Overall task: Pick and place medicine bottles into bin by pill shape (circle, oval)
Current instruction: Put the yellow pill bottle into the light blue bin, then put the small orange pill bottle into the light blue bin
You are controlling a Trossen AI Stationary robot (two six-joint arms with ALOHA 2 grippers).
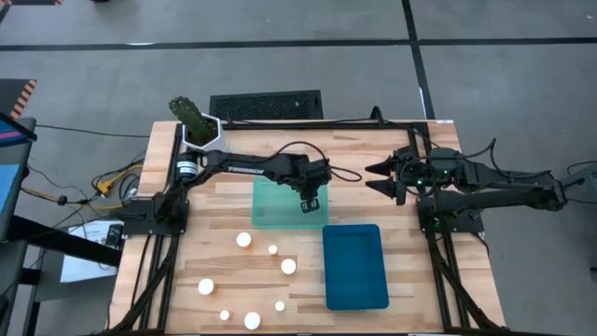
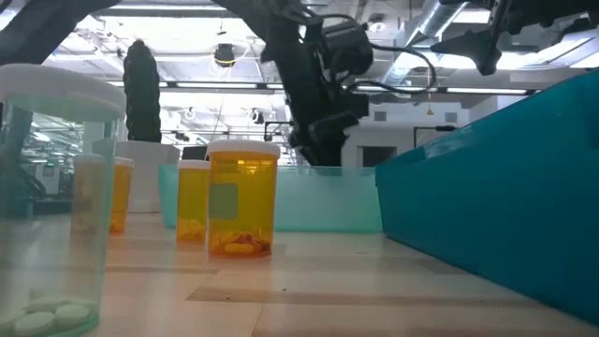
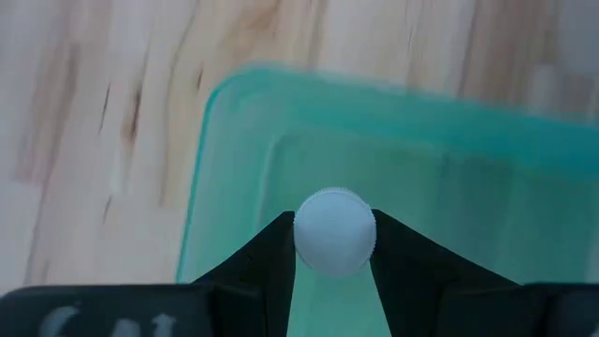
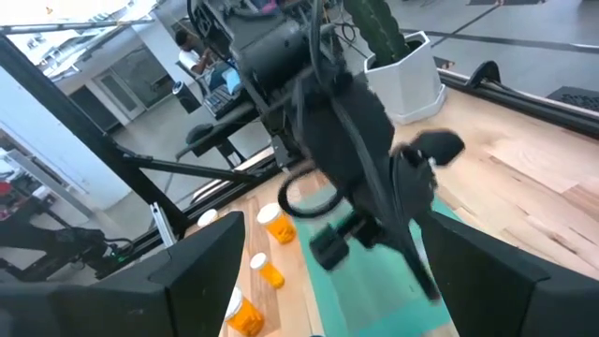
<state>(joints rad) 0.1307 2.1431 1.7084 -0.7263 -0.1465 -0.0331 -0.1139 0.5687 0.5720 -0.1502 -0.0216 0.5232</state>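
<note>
Two rectangular plastic trays lie on the pale wooden slatted table (image 1: pixel 373 163), largest first after the table itself: the dark teal-blue tray (image 1: pixel 355 266) toward the front right, and the lighter, translucent green tray (image 1: pixel 270 207) just behind and left of it, their corners close together. The black left arm reaches from its base at the table's left side across to the green tray, and the left gripper (image 1: pixel 309 203) hangs over that tray's right part. In the left wrist view its two dark fingers (image 3: pixel 267 262) are clamped against the sides of a white-capped round medicine bottle (image 3: pixel 334 231), seen cap-on above the green tray's floor. The right arm waits at the table's right edge, its right gripper (image 1: pixel 380 177) raised off the wood with the fingers spread apart, holding nothing. A white hexagonal pot with a green cactus (image 1: pixel 200 130) stands at the back left corner. Seven further white-capped bottles stand loose on the wood left of the blue tray, among them a wider one (image 1: pixel 243 240), a narrow one (image 1: pixel 273 250) and another wide one (image 1: pixel 288 266) nearest the trays. In the low view most of the bottles show amber bodies, and oval pills lie in the nearest amber bottle (image 2: pixel 242 198).
</note>
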